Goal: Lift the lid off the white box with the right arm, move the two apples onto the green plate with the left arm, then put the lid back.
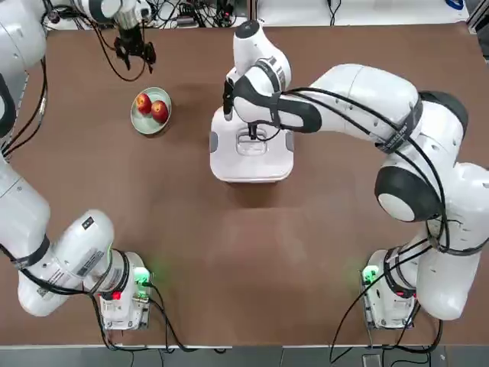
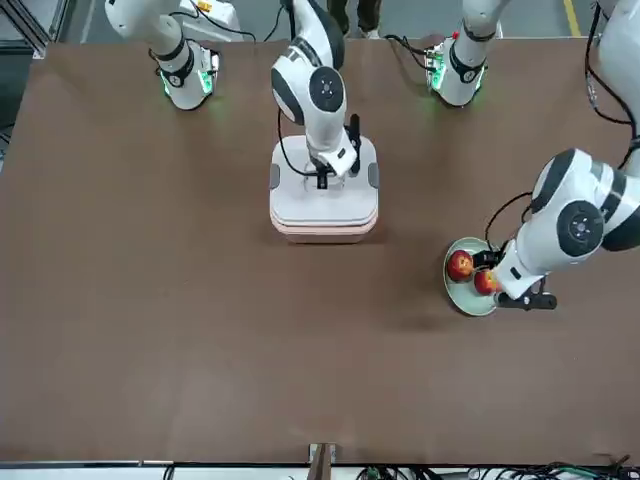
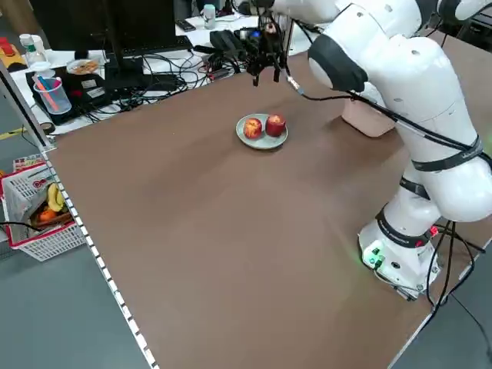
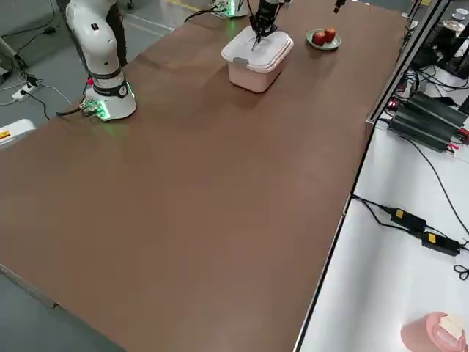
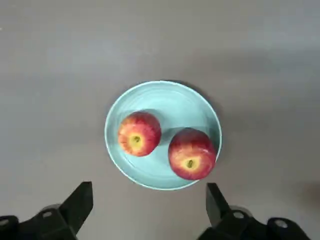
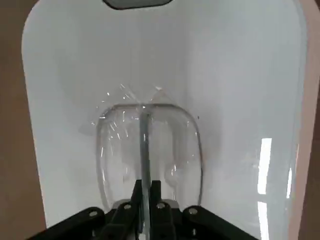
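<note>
With both apples (image 5: 192, 153) on the plate (image 5: 162, 176) beneath our wide-open, empty left end effector (image 5: 149, 207), we are judging the lid (image 6: 240, 100), its handle (image 6: 144, 150) pinched in our closed right end effector (image 6: 146, 192), needs firm seating.

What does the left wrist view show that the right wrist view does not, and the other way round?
Only the left wrist view: two red apples on a green plate, beyond the open left gripper.

Only the right wrist view: the white lid on the pink box, with the right gripper shut on the lid's handle.

Both: a gripper's two dark fingers, and some table around the things.
</note>
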Robot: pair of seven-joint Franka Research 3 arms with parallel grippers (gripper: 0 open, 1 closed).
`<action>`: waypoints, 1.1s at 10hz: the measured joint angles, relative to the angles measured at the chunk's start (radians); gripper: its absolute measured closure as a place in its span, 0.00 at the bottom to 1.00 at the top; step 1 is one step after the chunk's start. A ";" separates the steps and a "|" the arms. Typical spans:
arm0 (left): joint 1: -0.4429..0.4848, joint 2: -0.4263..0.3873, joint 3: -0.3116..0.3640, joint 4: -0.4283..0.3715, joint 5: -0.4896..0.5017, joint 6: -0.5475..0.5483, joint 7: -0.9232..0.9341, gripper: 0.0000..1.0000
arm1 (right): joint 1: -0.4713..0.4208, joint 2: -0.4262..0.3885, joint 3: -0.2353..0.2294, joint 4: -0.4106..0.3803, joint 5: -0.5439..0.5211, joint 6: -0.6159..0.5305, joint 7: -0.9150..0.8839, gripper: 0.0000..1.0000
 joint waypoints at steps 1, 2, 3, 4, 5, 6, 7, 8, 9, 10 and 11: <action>-0.001 0.000 0.000 0.015 0.000 -0.006 0.000 0.00 | -0.001 0.001 -0.001 0.004 -0.003 -0.001 -0.022 0.93; -0.001 0.001 -0.001 0.025 0.000 -0.024 0.000 0.00 | -0.001 0.002 -0.001 0.005 -0.004 -0.001 -0.036 0.93; -0.005 0.001 -0.005 0.041 -0.001 -0.062 0.008 0.00 | -0.001 0.003 0.000 0.006 -0.007 -0.001 -0.040 0.93; -0.016 -0.010 0.001 0.071 -0.034 -0.094 0.052 0.00 | -0.001 0.003 0.000 0.007 -0.009 -0.001 -0.044 0.93; -0.043 -0.060 0.055 0.097 -0.135 -0.111 0.128 0.00 | -0.001 0.005 0.000 0.008 -0.010 -0.001 -0.047 0.93; -0.106 -0.141 0.170 0.114 -0.265 -0.113 0.210 0.00 | -0.001 0.007 -0.001 0.010 -0.011 -0.001 -0.049 0.93; -0.183 -0.225 0.289 0.128 -0.363 -0.113 0.275 0.00 | -0.001 0.010 -0.001 0.013 -0.011 -0.002 -0.049 0.93; -0.257 -0.298 0.385 0.132 -0.429 -0.116 0.316 0.00 | -0.002 0.012 -0.001 0.018 -0.012 -0.005 -0.049 0.93; -0.331 -0.355 0.472 0.132 -0.478 -0.121 0.343 0.00 | -0.003 0.014 -0.002 0.022 -0.012 -0.007 -0.047 0.93; -0.410 -0.399 0.568 0.132 -0.528 -0.123 0.375 0.00 | -0.004 0.017 -0.002 0.024 -0.012 -0.007 -0.037 0.93; -0.489 -0.433 0.671 0.132 -0.575 -0.123 0.414 0.00 | -0.004 0.018 -0.002 0.027 -0.012 -0.008 -0.017 0.93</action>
